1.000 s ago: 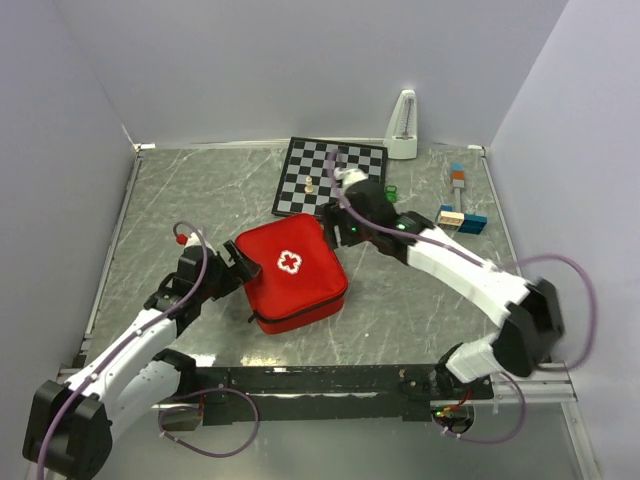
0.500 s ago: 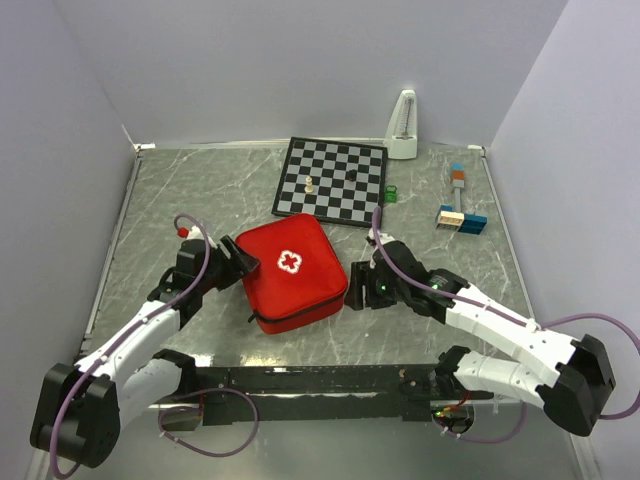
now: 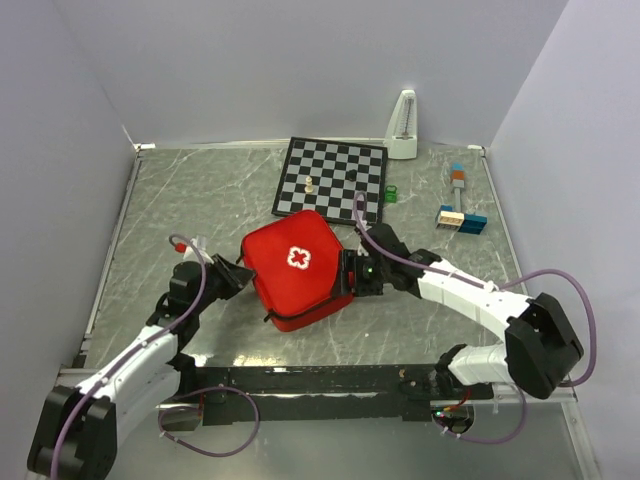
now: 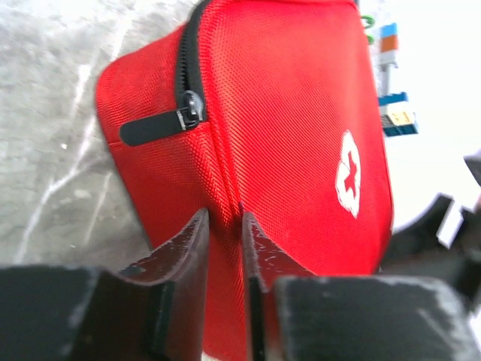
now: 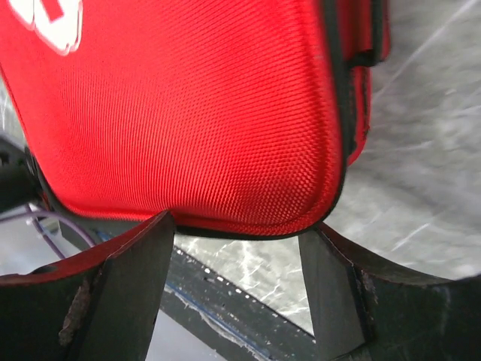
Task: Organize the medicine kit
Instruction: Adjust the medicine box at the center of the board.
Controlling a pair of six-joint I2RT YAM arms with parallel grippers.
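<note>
While left fingers [image 4: 180,256] pinch the medicine kit [image 4: 293,113], right fingers [image 5: 128,278] stand apart, contact hard to tell.

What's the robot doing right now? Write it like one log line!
left gripper: shut on edge of soft red zip case with white cross | right gripper: open, at its opposite edge

L arm [image 3: 135,355], R arm [image 3: 465,295]: white link shells, black joint housings. Purple cables [image 3: 205,275] looped along both. Green LED [image 3: 367,268] lit at R wrist. Red cap [image 3: 177,240] on L cable end. L fingers [image 4: 180,256] black, edges scuffed grey. R fingers [image 5: 128,271] same. Base rail [image 3: 320,378] black, lower centre of frame.
</note>
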